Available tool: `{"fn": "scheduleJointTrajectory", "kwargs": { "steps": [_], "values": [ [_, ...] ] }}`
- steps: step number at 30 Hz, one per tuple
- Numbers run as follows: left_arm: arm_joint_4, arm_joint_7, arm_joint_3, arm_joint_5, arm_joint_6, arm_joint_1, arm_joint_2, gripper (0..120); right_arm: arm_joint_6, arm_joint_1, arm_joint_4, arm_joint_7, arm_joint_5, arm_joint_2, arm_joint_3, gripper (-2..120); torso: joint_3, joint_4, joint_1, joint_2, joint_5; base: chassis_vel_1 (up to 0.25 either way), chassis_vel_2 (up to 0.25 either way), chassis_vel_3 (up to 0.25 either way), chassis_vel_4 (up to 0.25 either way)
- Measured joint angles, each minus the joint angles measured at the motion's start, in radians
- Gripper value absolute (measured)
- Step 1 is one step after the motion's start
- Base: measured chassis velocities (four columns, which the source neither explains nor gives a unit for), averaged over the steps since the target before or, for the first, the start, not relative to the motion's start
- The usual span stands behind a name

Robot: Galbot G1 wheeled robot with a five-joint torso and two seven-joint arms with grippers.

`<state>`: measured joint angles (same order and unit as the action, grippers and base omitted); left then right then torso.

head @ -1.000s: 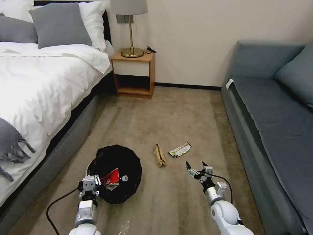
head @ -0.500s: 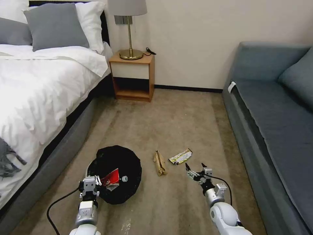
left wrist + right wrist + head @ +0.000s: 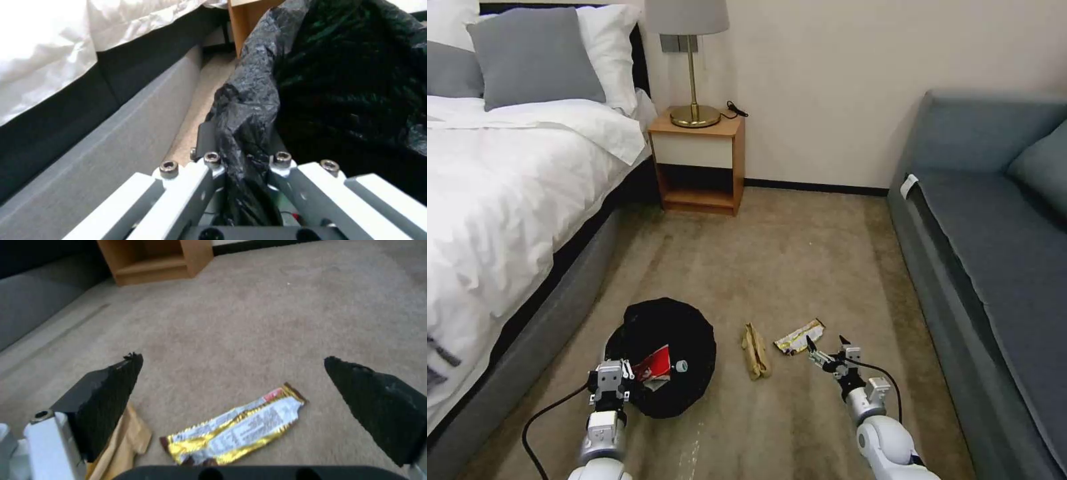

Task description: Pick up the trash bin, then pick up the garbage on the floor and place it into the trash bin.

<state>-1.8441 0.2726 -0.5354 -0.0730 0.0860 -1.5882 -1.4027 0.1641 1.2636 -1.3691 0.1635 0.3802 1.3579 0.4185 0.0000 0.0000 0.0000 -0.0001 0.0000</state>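
Note:
The trash bin [image 3: 664,353], its black bag [image 3: 249,110] folded over the rim, hangs low at the left with my left gripper [image 3: 608,381] shut on its near rim. Inside it lie a red-white packet [image 3: 652,365] and a white-capped bottle [image 3: 679,366]. On the carpet to its right lie two pieces of garbage: a brown crumpled wrapper [image 3: 755,351] and a silver-yellow foil wrapper [image 3: 799,335]. My right gripper [image 3: 826,345] stands open just in front of the foil wrapper [image 3: 236,430], which lies on the carpet between its fingertips [image 3: 116,390] in the right wrist view. The brown wrapper [image 3: 120,446] sits beside one fingertip.
A bed [image 3: 500,200] with a grey base runs along the left. A grey sofa [image 3: 994,267] lines the right. A wooden nightstand [image 3: 697,160] with a lamp stands at the far wall. Open carpet lies between.
The head view has shifted, so the camera has moved. My right gripper has come closer to the foil wrapper. The left gripper stays on the bin's rim.

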Motion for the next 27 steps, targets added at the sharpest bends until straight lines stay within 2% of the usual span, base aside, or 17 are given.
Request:
{"fn": "scheduleJointTrajectory", "kwargs": {
  "steps": [27],
  "values": [
    [0.047,0.0,0.019,-0.013,-0.01,0.05,-0.021,4,0.028,-0.027,0.052,0.014,-0.005,-0.01,-0.004,100,0.0,0.0001,0.0,0.0,0.0002,-0.116,0.114,0.109,-0.119]
  ]
}}
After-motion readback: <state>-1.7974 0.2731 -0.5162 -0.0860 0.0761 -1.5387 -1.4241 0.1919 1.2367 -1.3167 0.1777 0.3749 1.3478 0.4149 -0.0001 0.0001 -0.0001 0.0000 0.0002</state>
